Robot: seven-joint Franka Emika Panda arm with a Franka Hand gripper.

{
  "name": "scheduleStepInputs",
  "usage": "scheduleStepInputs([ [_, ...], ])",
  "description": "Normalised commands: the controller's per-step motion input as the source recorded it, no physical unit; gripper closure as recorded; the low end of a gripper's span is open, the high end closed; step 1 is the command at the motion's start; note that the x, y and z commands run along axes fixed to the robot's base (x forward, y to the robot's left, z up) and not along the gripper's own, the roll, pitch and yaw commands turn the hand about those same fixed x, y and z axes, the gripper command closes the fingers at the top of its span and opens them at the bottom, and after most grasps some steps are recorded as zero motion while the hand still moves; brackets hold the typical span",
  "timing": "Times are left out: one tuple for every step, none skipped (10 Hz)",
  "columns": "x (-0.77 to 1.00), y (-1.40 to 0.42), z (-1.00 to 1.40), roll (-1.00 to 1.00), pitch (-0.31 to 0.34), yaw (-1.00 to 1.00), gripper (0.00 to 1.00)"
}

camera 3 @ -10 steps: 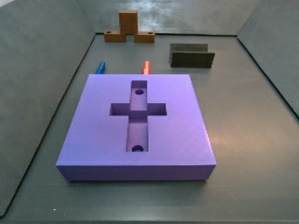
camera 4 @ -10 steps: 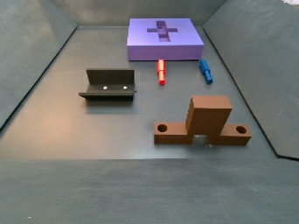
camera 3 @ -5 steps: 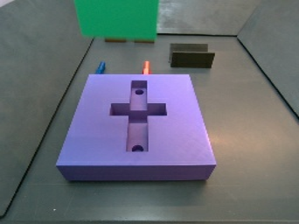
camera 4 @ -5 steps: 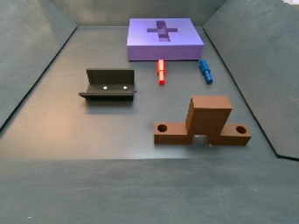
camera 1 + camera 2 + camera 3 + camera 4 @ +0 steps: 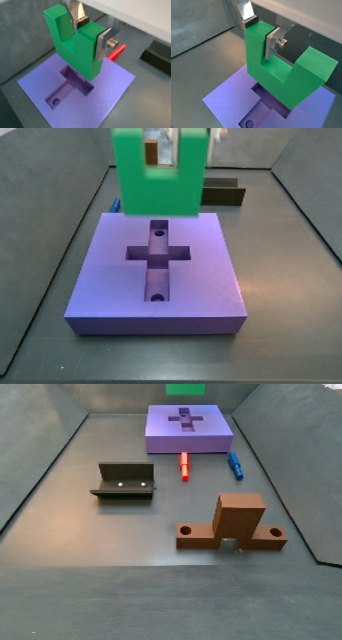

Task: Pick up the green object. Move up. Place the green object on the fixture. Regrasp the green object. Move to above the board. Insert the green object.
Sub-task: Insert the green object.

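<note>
My gripper (image 5: 91,32) is shut on the green object (image 5: 80,55), a bright green piece with a notch and two prongs, and holds it in the air over the board (image 5: 113,95). Both wrist views show the silver fingers clamped on one prong, with the purple board's cross-shaped recess below (image 5: 264,102). In a side view the green object (image 5: 158,188) hangs above the far end of the board (image 5: 201,278), with the gripper (image 5: 170,143) at the picture's top edge. In a side view only a strip of the green object (image 5: 187,388) shows above the board (image 5: 214,429). The fixture (image 5: 127,481) stands empty on the floor.
A brown T-shaped piece (image 5: 238,519) stands apart from the board. A red marker (image 5: 183,465) and a blue marker (image 5: 234,465) lie on the floor by the board's edge. The fixture (image 5: 225,193) sits beyond the board. Grey walls enclose the floor.
The gripper with the green object has come into view and moved lower and closer over the board's far end. Nothing on the floor has moved.
</note>
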Motion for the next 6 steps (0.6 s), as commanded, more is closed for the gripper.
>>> scheduleStepInputs([
  [0.11, -0.18, -0.63, 0.22, -0.024, 0.0, 1.0],
  [0.0, -0.12, -0.54, 0.28, -0.057, 0.0, 1.0],
  [0.0, -0.08, -0.49, 0.22, -0.089, 0.0, 1.0],
  [-0.15, -0.09, -0.31, 0.11, -0.087, 0.03, 1.0],
  [-0.15, -0.12, -0.2, 0.0, -0.103, 0.08, 1.0],
  [-0.05, -0.13, -0.19, -0.09, -0.097, 0.07, 1.0],
])
